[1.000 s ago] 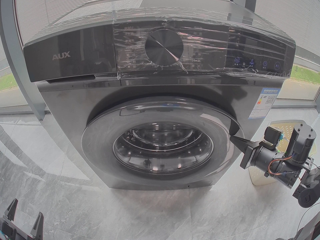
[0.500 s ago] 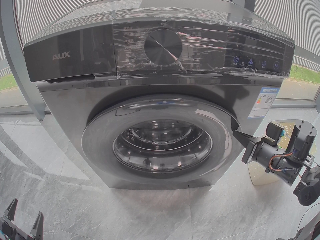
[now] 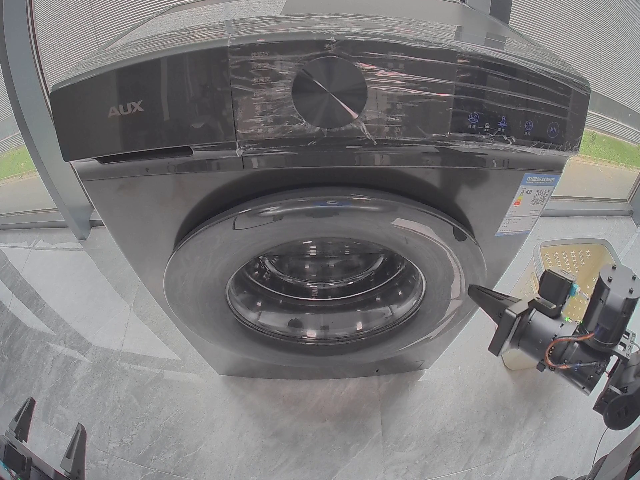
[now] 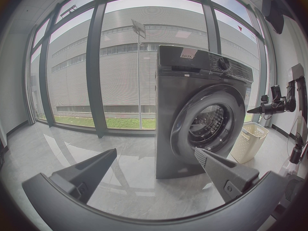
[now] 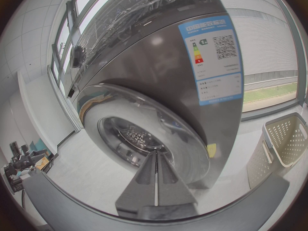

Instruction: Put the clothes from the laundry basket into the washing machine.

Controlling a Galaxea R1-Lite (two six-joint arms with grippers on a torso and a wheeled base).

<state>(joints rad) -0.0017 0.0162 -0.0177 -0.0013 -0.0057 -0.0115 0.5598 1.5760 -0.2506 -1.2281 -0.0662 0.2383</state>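
Observation:
The dark grey washing machine [image 3: 320, 168] stands straight ahead with its round door [image 3: 200, 281] closed over the glass window [image 3: 325, 288]. My right gripper [image 3: 475, 292] is shut with nothing in it, its tip a short way off the door's right edge, level with the door's lower half. In the right wrist view the shut right gripper [image 5: 156, 153] points at the door rim [image 5: 192, 151]. The cream laundry basket [image 3: 573, 261] stands on the floor right of the machine, behind the right arm; it looks empty. My left gripper [image 3: 50, 428] is open, low at the near left.
Grey tiled floor [image 3: 267, 421] lies open in front of the machine. Tall windows and a steel column [image 3: 40, 135] stand behind and to its left. In the left wrist view the open left gripper [image 4: 156, 150] faces the machine [image 4: 173, 113] and basket [image 4: 250, 140] from well off.
My right gripper has dropped lower and drawn slightly right, away from the recess at the door's right edge. The door stays closed. The left gripper has not moved.

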